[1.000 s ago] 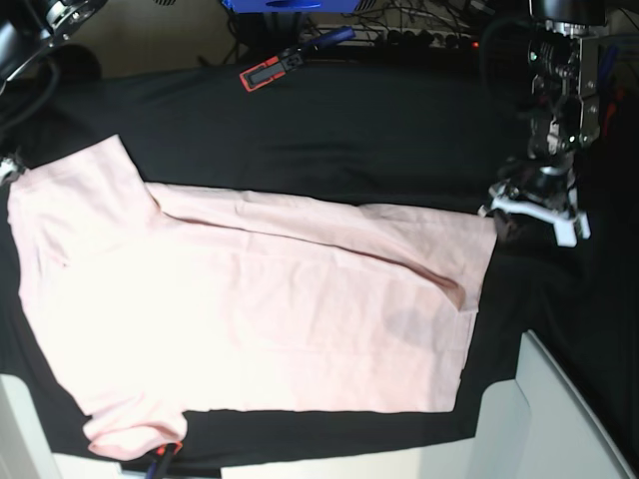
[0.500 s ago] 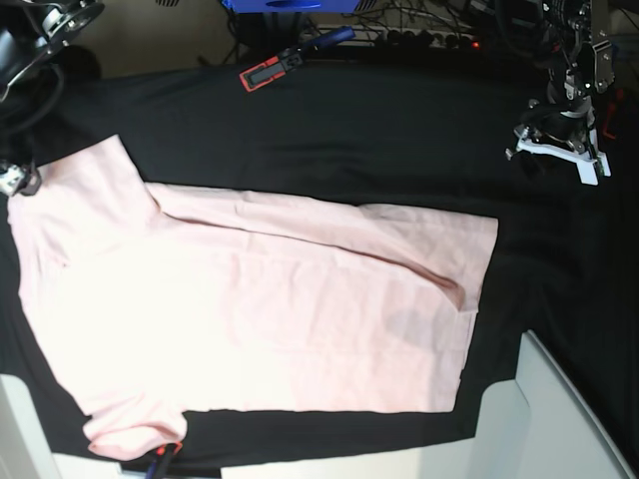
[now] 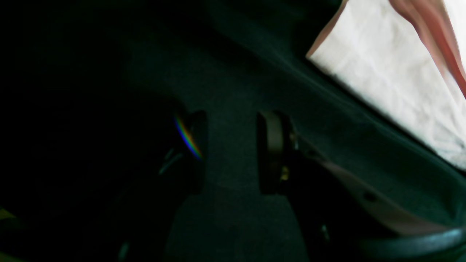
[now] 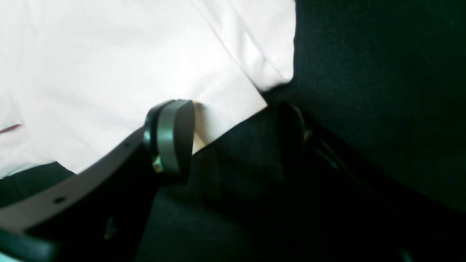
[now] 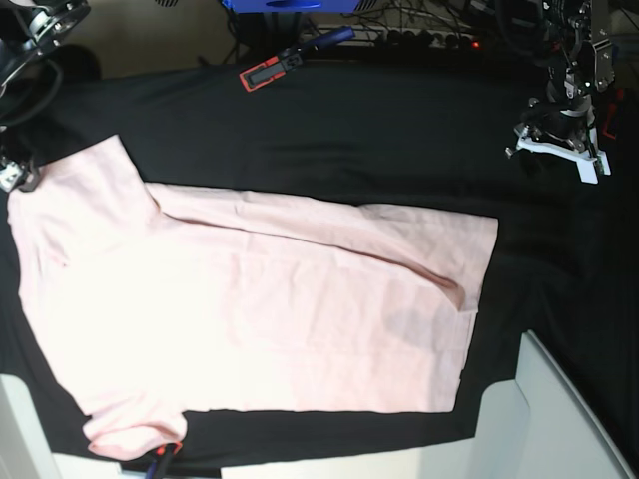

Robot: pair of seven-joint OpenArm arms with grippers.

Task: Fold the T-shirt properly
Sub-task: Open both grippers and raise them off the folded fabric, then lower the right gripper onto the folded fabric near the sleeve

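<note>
T-shirt (image 5: 250, 309) lies flat on black cloth (image 5: 379, 130), toward left edge. One long side folded in; more folds left. Left gripper (image 3: 233, 153) open, empty, off shirt. Right gripper (image 4: 233, 142) open over sleeve corner, holds nothing.

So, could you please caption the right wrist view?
Open right gripper straddling the pink T-shirt's edge on the black table cloth.

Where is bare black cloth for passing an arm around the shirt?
The widest strip runs along the far side, between the T-shirt and the red-and-black tool. Another lies at the base view's right, under the left pincer. The base view's left is crowded: the right pincer straddles the shirt's edge.
</note>
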